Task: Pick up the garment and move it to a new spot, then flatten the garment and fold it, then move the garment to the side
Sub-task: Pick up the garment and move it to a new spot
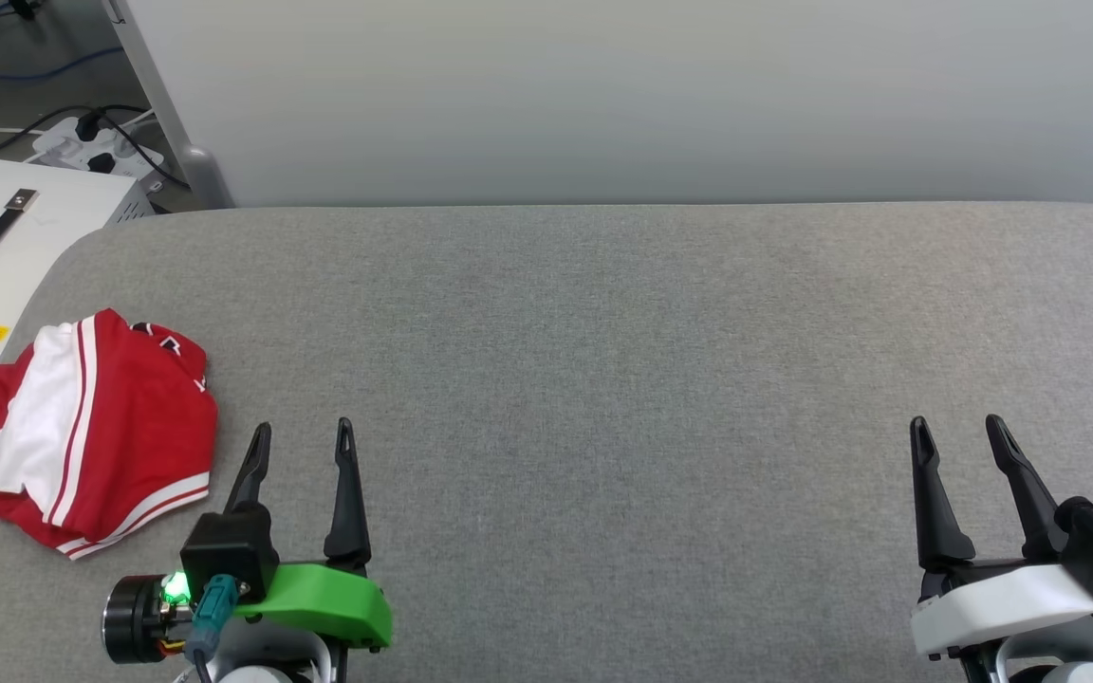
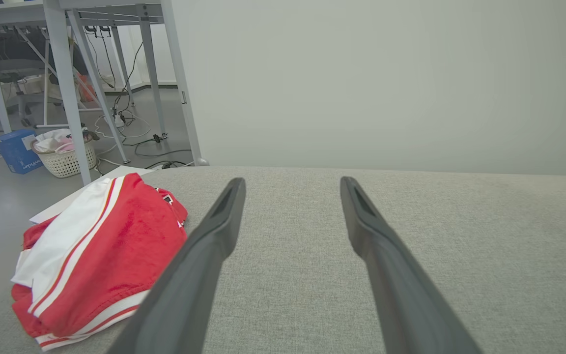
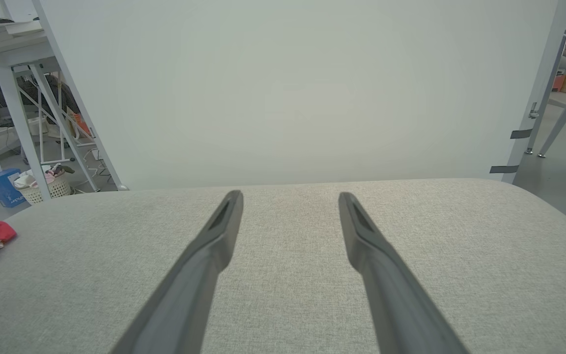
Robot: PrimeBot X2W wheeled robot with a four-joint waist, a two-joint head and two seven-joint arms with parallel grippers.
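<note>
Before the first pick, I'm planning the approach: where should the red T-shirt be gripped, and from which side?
Probably the raised red fold on the edge of the garment nearest the open left end effector. It lies crumpled in a heap by the left edge of the table, so that bulge offers cloth to pinch; approach it from the table's middle.

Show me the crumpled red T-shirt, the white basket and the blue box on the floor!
crumpled red T-shirt with white sleeves [image 1: 143, 427]: head view, on its red body.
white lattice basket [image 2: 57, 164]: left wrist view, on its side wall.
blue box [image 2: 15, 155]: left wrist view, on its front face.
</note>
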